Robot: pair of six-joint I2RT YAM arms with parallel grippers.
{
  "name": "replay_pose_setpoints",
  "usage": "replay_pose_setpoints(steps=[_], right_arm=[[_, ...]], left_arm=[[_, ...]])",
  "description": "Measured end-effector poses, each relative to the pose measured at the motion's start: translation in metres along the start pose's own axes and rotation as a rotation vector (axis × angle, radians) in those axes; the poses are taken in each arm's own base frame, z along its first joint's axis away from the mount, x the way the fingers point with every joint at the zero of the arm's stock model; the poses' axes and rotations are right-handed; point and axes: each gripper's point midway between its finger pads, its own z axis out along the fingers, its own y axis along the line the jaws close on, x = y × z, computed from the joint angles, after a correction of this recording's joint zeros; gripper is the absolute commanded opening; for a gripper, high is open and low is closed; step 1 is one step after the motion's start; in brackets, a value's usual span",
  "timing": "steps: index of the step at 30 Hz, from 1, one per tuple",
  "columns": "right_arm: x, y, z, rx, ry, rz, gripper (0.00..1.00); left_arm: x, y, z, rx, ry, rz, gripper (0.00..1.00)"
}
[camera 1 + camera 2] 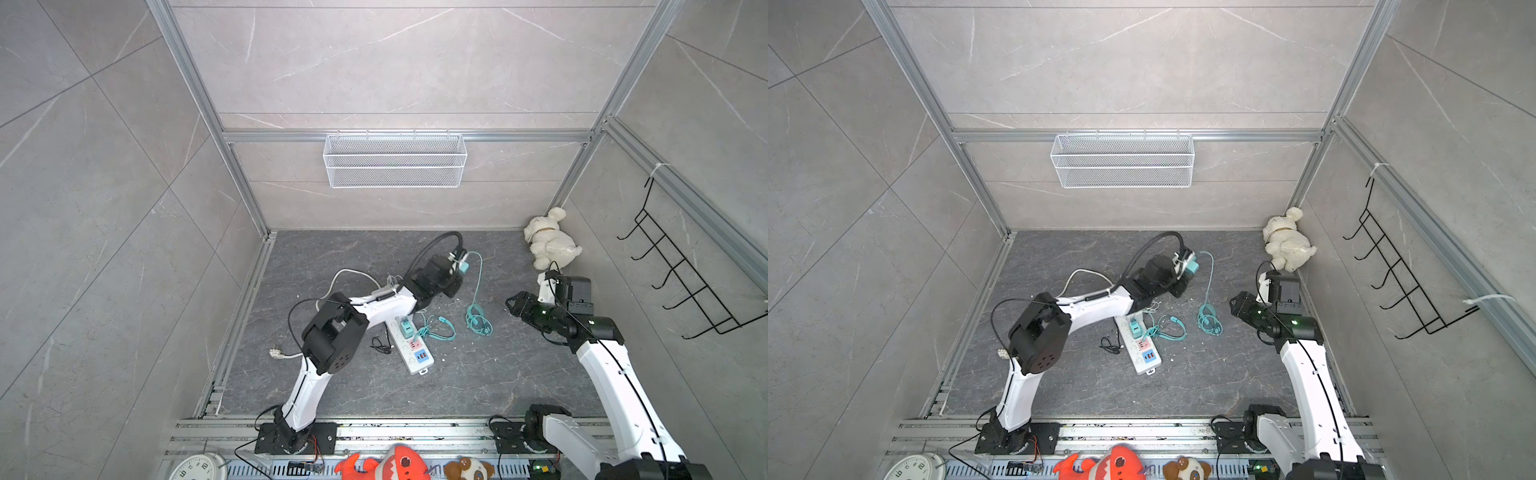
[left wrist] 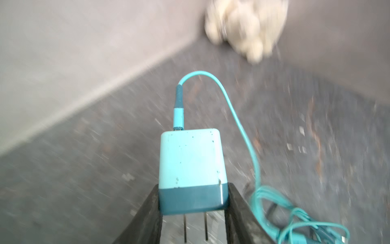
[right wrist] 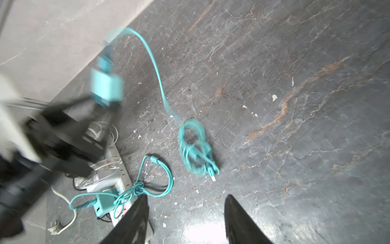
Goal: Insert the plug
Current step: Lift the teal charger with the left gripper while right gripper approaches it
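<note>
Left gripper (image 2: 193,199) is clamping the plug (image 2: 191,160) by its dark base, holding it aloft, well apart from the strip (image 1: 409,361). Right gripper (image 3: 186,197) is hovering open-jawed, empty. Step in hand, I judge: bringing plug to strip. Next is calling for prongs (image 2: 205,226) turned down over a bare stretch of it (one charger (image 1: 406,328) is already sitting there). Left arm (image 1: 386,305) is partly hiding the strip's far end; prongs are running off frame

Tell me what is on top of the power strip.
A teal charger, a pink part and a blue part sit on the power strip. The left arm partly covers its far end, where white cables and a white plug show.
</note>
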Motion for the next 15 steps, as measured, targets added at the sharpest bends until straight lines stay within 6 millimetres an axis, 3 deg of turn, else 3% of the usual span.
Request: replay_pose_setpoints(steps=[2,4,5,8,11,15], right_arm=[[0.006,0.002,-0.007,-0.012,0.008,0.0,0.59],[0.011,0.007,-0.012,-0.038,0.021,0.0,0.59],[0.014,0.011,-0.014,-0.06,0.028,-0.003,0.59],[0.02,0.026,-0.02,-0.148,0.051,-0.009,0.59],[0.026,0.04,-0.021,-0.231,0.097,-0.008,0.59],[0.031,0.057,-0.019,-0.329,0.17,0.003,0.59]], left_arm=[[-0.027,0.039,-0.015,-0.024,-0.083,-0.014,0.24],[-0.041,0.071,-0.031,-0.048,-0.146,-0.019,0.25],[-0.045,0.09,-0.042,-0.066,-0.175,-0.02,0.25],[-0.045,0.12,-0.067,-0.095,-0.235,-0.014,0.25],[-0.038,0.118,-0.089,-0.078,-0.28,0.002,0.25],[-0.034,0.096,-0.115,-0.02,-0.354,0.029,0.24]])
